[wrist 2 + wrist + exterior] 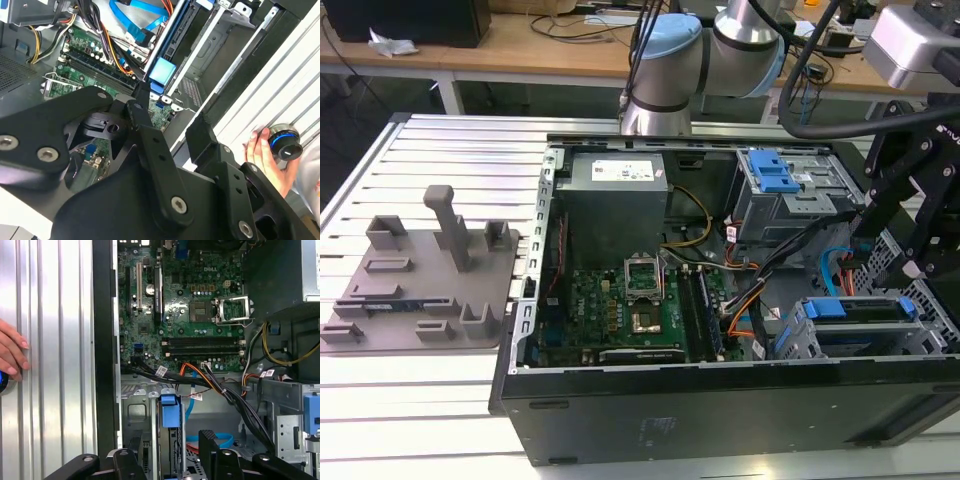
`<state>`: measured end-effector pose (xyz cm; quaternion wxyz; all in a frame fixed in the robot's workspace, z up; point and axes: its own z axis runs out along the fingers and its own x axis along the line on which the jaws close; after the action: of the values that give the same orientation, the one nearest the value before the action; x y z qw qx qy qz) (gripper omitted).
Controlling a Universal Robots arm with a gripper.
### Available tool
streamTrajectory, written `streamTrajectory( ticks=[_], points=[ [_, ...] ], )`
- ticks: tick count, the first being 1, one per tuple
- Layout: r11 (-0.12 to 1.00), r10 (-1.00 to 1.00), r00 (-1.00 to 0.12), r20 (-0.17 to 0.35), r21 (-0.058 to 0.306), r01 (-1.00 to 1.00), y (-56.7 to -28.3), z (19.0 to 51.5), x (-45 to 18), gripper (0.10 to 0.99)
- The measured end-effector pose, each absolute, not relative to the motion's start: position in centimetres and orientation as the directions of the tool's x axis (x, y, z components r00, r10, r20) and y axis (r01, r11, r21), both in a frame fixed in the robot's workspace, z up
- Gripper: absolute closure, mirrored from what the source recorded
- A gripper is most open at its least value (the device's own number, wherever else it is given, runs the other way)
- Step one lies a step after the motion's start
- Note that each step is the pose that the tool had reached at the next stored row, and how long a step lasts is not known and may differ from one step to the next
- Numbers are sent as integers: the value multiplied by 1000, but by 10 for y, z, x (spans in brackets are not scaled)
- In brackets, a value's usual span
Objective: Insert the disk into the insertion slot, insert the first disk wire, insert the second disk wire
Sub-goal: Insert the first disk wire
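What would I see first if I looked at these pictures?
The open computer with its green board sits in the middle of the exterior view, the robot arm bending over it. In the second wrist view, the gripper hangs near the disk, and a hand is by a glowing knob.

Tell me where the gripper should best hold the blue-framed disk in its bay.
Likely the disk's blue carrier tab, at the end nearest the motherboard, approached from above through the case's open side. The insertion slot's metal walls enclose the rest; that tab juts free.
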<state>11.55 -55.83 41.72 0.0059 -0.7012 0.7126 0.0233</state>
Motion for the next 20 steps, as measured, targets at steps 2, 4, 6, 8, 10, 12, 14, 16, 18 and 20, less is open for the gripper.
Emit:
streamTrajectory(
  ticks=[2, 4, 6, 8, 10, 12, 14, 16, 18, 20],
  points=[
    [16, -999, -17, -41, 25, -1000, -558, 417, 116, 525],
    [16, -999, -17, -41, 25, -1000, -558, 417, 115, 525],
    [16, -999, -17, -41, 25, -1000, -558, 417, 115, 525],
    [16, -999, -17, -41, 25, -1000, -558, 417, 116, 525],
    [16, -999, -17, -41, 26, -1000, -558, 417, 115, 525],
    [16, -999, -16, -28, 26, -1000, -553, 417, 116, 525],
    [17, -1000, -17, -8, 25, -1000, -550, 417, 116, 525],
    [18, -999, -17, 40, 24, -1000, -548, 417, 116, 525],
    [19, -996, -17, 89, 23, -1000, -545, 417, 116, 525],
    [20, -993, -18, 117, 19, -1000, -544, 417, 115, 525]
  ],
)
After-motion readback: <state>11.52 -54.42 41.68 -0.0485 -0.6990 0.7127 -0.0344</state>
